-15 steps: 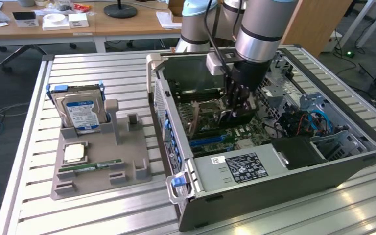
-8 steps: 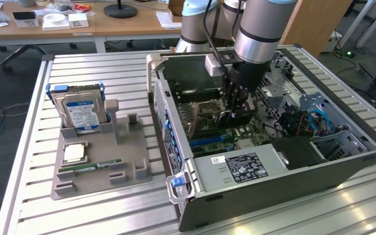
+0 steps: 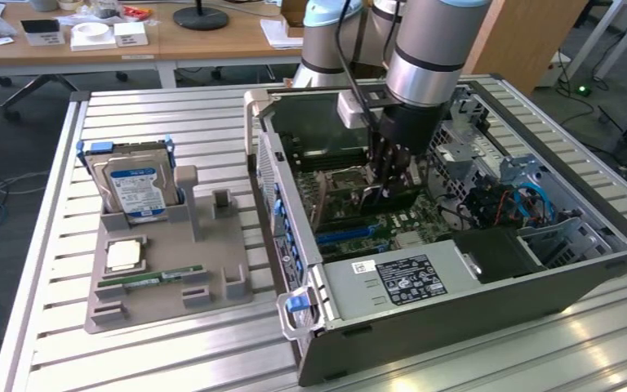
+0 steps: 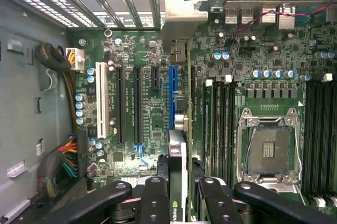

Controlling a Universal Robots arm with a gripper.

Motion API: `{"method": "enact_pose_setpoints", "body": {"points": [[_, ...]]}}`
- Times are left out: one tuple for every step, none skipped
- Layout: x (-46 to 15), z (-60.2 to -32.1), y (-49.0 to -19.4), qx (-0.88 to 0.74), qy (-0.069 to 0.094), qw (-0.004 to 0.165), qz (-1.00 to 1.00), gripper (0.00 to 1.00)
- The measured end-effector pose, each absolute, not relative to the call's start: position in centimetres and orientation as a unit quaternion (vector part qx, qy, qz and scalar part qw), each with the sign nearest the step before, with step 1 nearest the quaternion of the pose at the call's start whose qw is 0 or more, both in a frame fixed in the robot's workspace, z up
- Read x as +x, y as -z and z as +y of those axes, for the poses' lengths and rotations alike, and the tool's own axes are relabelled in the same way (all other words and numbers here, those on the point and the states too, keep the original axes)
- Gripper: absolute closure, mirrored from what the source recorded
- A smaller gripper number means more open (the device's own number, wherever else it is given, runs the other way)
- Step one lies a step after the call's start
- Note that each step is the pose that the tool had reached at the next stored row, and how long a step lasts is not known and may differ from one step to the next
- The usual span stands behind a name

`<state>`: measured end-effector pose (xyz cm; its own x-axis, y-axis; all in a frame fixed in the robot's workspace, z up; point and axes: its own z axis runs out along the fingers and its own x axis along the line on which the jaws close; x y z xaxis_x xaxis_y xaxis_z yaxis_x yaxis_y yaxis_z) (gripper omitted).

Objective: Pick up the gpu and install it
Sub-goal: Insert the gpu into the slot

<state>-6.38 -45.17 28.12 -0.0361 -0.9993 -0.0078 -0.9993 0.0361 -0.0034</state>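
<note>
Wrist view shows the gpu edge-on, clamped between the gripper's fingers and reaching out ahead of them, close above the motherboard beside its blue slot, inside the open computer case.

Gripper matt black; gpu in it, silvery metal bracket; motherboard below, glossy green; case matt grey metal.
</note>
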Motion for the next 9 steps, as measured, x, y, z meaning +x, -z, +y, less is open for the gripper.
{"method": "enact_pose_setpoints", "body": {"points": [[-6.42, -45.26, -28.12, -0.694, -0.001, 0.004, 0.720, 0.73], [-6.45, -45.32, -28.12, -0.694, -0.001, 0.004, 0.720, 0.73], [-6.48, -45.34, -28.10, -0.694, -0.001, 0.004, 0.720, 0.73], [-6.53, -45.35, -28.06, -0.694, -0.002, 0.004, 0.720, 0.73], [-6.57, -45.35, -27.99, -0.694, -0.001, 0.004, 0.720, 0.73], [-6.61, -45.36, -27.93, -0.694, -0.001, 0.004, 0.720, 0.73], [-6.64, -45.36, -27.87, -0.694, -0.001, 0.004, 0.720, 0.73], [-6.68, -45.36, -27.85, -0.695, -0.001, 0.004, 0.719, 0.73], [-6.69, -45.36, -27.85, -0.695, -0.001, 0.004, 0.719, 0.73]]}}
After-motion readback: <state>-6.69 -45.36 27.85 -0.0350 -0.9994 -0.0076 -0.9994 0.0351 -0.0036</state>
